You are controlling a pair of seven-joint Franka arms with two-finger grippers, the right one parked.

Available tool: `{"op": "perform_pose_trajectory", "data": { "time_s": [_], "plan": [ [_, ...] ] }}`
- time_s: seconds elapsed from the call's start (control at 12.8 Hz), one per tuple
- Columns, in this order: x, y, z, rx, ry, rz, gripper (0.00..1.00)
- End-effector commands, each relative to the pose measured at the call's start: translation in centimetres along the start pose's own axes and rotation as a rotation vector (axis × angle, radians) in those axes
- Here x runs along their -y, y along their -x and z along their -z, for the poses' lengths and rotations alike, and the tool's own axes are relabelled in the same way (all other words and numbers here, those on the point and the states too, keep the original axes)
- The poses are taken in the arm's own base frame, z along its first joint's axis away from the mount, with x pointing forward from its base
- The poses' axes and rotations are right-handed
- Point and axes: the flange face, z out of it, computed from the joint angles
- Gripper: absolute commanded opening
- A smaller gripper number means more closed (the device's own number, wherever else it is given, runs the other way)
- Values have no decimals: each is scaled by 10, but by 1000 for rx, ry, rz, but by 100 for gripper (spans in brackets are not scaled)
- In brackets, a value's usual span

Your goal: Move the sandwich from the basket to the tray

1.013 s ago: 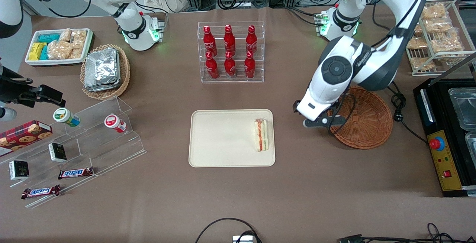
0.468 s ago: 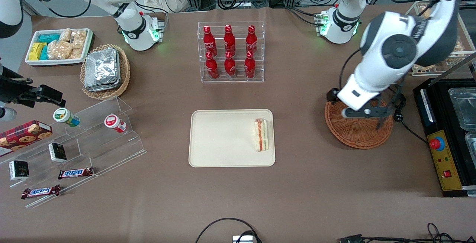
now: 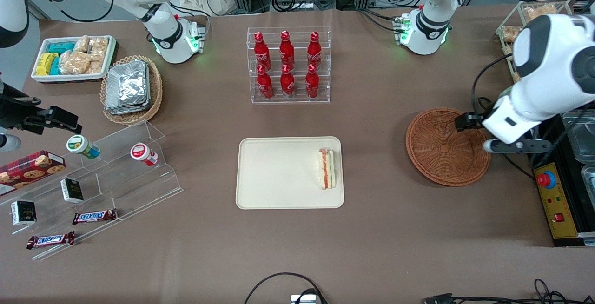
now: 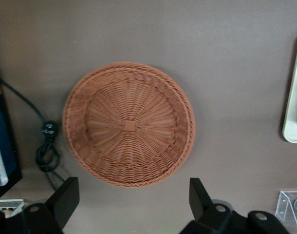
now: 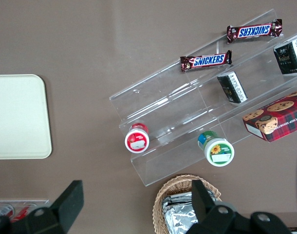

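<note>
The sandwich (image 3: pixel 326 169), a pale wedge with orange-red filling, lies on the cream tray (image 3: pixel 279 174), near the tray's short edge that faces the basket. The round reddish-brown wicker basket (image 3: pixel 447 147) is empty; it also shows in the left wrist view (image 4: pixel 129 124). My left gripper (image 3: pixel 506 142) hangs above the table at the basket's rim toward the working arm's end. In the left wrist view the gripper (image 4: pixel 133 204) is open wide and empty. The tray's edge (image 4: pixel 294 97) shows there too.
A black machine with a red button (image 3: pixel 555 174) and a coiled cable (image 3: pixel 497 132) lie close by the gripper. A wire rack of bagged snacks (image 3: pixel 530 20) stands farther from the camera. A rack of red bottles (image 3: pixel 288 64) stands farther than the tray. Acrylic shelves (image 3: pixel 107 174) are toward the parked arm's end.
My gripper has swung from the gap between tray and basket, across the basket, toward the working arm's end of the table. The sandwich has stayed on the tray.
</note>
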Motion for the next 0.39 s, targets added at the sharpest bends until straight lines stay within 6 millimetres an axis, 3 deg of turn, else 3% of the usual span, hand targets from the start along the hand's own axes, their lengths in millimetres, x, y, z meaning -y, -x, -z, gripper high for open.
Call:
{"op": "perform_pose_trajectory", "data": {
  "time_s": [0.0, 0.31],
  "plan": [
    [15, 13, 21, -4, 3, -41, 100],
    [10, -2, 43, -34, -5, -55, 100]
  ]
}}
